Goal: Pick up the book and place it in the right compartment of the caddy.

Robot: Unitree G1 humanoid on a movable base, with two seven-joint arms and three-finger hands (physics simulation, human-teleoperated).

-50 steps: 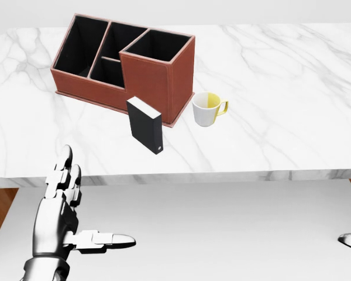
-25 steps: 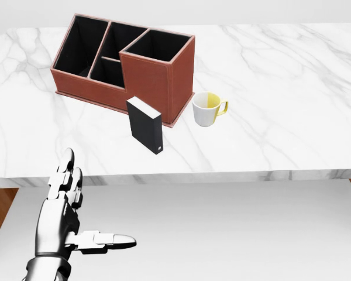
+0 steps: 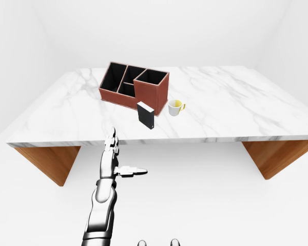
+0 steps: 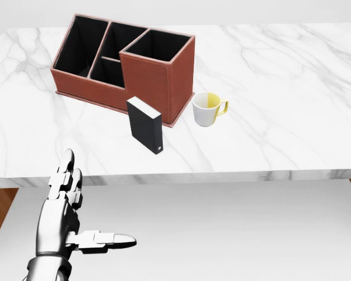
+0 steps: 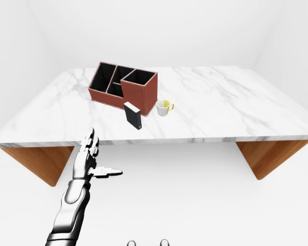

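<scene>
So the book [image 4: 145, 124] stands upright on the tabletop [image 4: 292, 88], long axis vertical, spine edge toward me, just beside the near corner of the caddy [image 4: 158, 82]; whether it touches the caddy wall I can't tell. In the head view it sits up and to the right of my left hand [image 4: 67, 216]. That hand is the only one in view and looks to be the nearer one. It is at the tabletop's near edge, well apart from the book and not over the surface.

Left hand pose: palm roughly vertical, two fingers [image 4: 64, 172] pointing straight up past the table edge, thumb stuck out sideways to the right. Spread wide, holding nothing. Forearm rises from the bottom left of the frame. My right hand is not visible in any view.

The target is the tall right compartment [image 4: 157, 45], directly above the book in the head view, open at the top and empty as far as I see. A white and yellow mug [image 4: 206, 109] stands to the right of the book, close to the caddy's right side.

My judgement: the reach hasn't started. The hand needs to rise clear of the edge, then travel up and right to the book. The mug is something to steer clear of.
</scene>
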